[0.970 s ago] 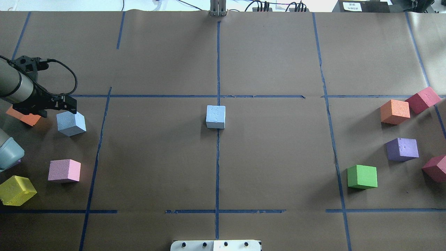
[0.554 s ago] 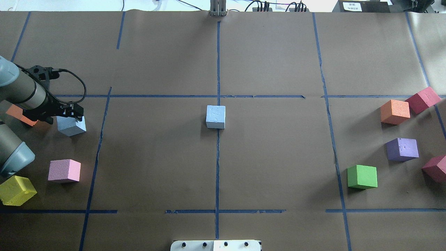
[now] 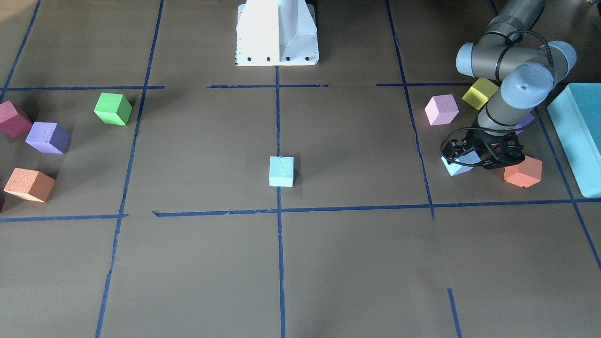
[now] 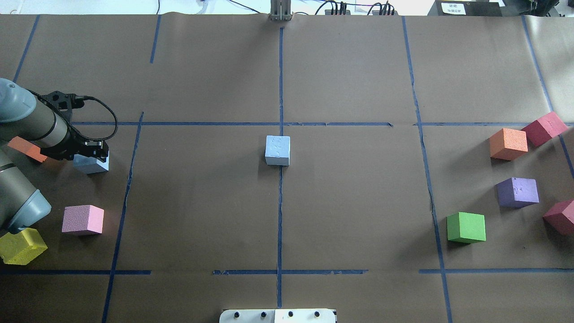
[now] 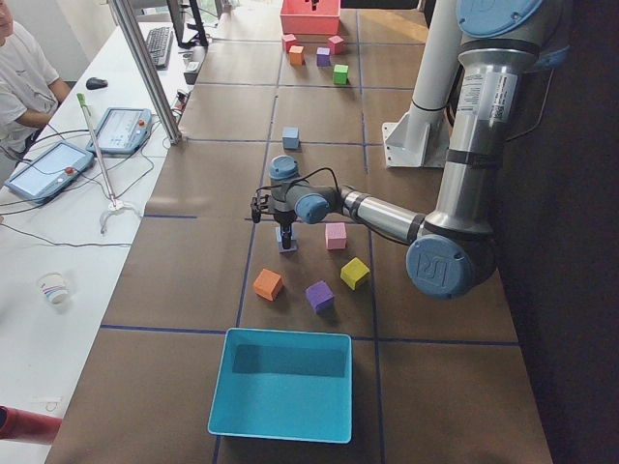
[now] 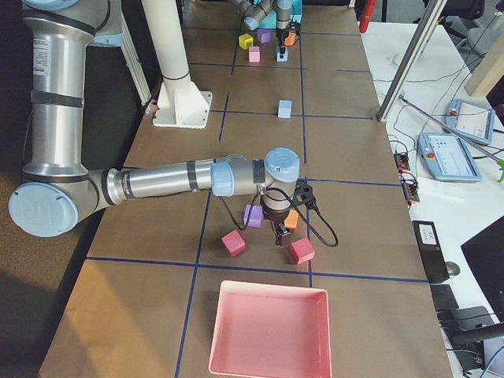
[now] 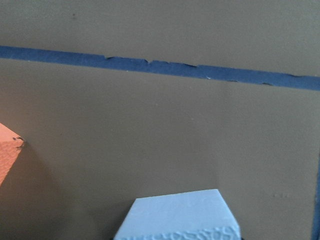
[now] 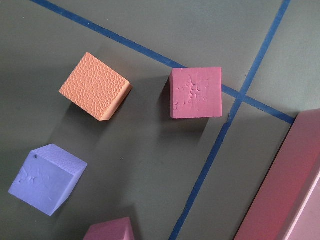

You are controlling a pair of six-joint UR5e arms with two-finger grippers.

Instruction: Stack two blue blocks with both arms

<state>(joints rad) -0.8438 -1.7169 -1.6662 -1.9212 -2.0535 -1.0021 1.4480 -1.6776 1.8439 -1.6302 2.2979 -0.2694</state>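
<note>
A brown paper-covered surface, ruled into squares by blue tape, was laid out under both arms. One blue block was seen dead centre on the middle tape line, sitting square and unobstructed. The second blue block was found far out at nine o'clock from it in the overhead view, and the left gripper was parked right on top of it. Whether its fingers were spread or pressed onto the foam could not be told; the wrist view gave only the block's top face. An orange cube lay close by at nine o'clock of that block, a pink cube at six.

The right gripper was caught only in the right-side view, above the far cluster, so whether its fingers were open or closed could not be judged.

The blocks were judged light, grainy foam: easily lifted, slightly yielding, unlikely to slip. Two opposite flat faces, taken mid-height, were reckoned the best hold, with the wrist turned to match the block's skew.
</note>
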